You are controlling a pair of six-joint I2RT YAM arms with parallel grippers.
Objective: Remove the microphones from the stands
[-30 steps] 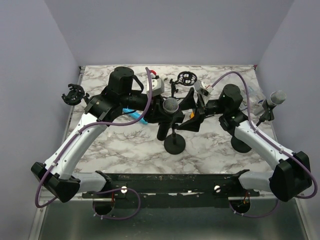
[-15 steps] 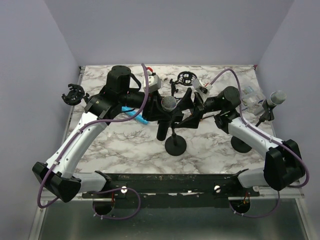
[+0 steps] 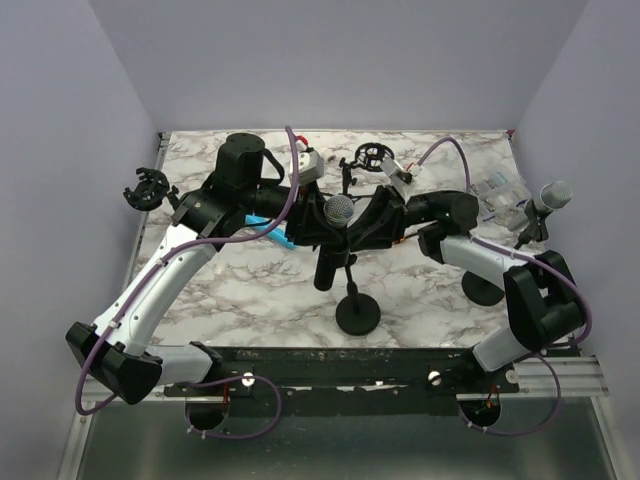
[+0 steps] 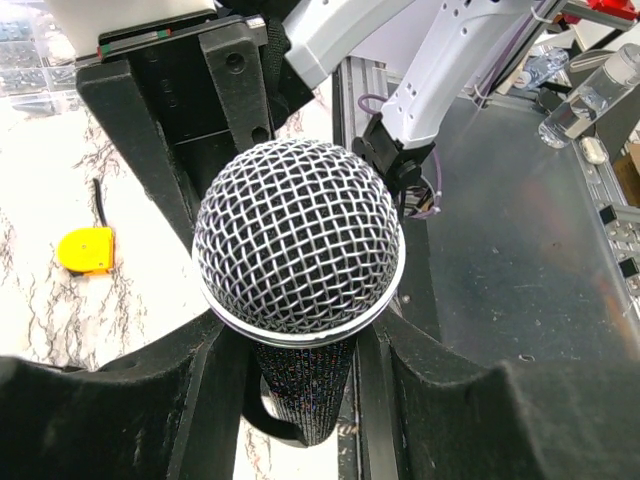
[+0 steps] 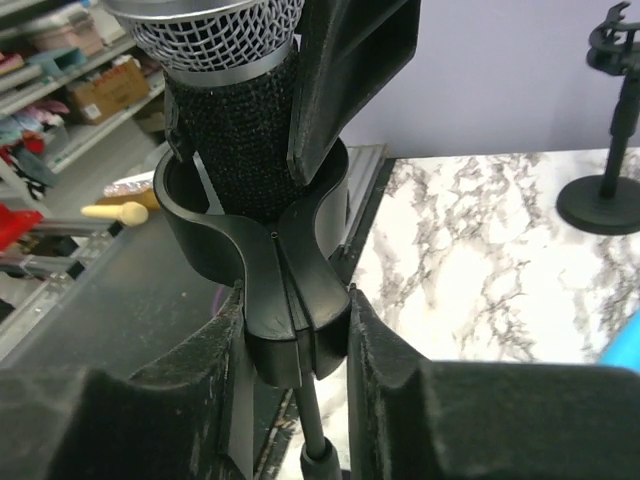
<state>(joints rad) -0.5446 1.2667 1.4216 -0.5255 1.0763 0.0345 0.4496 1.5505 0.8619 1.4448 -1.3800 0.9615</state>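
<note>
The microphone (image 3: pixel 341 210) has a silver mesh head (image 4: pixel 298 235) and a black body (image 5: pixel 235 130) that sits in the stand's black clip (image 5: pixel 270 290). Under the clip, a thin rod (image 5: pixel 315 430) runs down to the round base (image 3: pixel 358 315). My left gripper (image 4: pixel 300 400) is shut on the microphone's body just below the head, reaching in from the left (image 3: pixel 318 235). My right gripper (image 5: pixel 295 400) is shut on the foot of the clip, reaching in from the right (image 3: pixel 368 230). The lower end of the microphone (image 3: pixel 323 270) hangs below the grippers.
A second microphone (image 3: pixel 550 195) stands on its own stand at the right edge, its base (image 3: pixel 482 290) beside my right arm. An empty stand (image 3: pixel 370 155) is at the back, and another is at the left. A blue object (image 3: pixel 270 228) lies under my left arm.
My right gripper has moved in leftward and closed on the stand's clip. The stand's base has slid a little toward the near edge. The left gripper keeps its hold.
</note>
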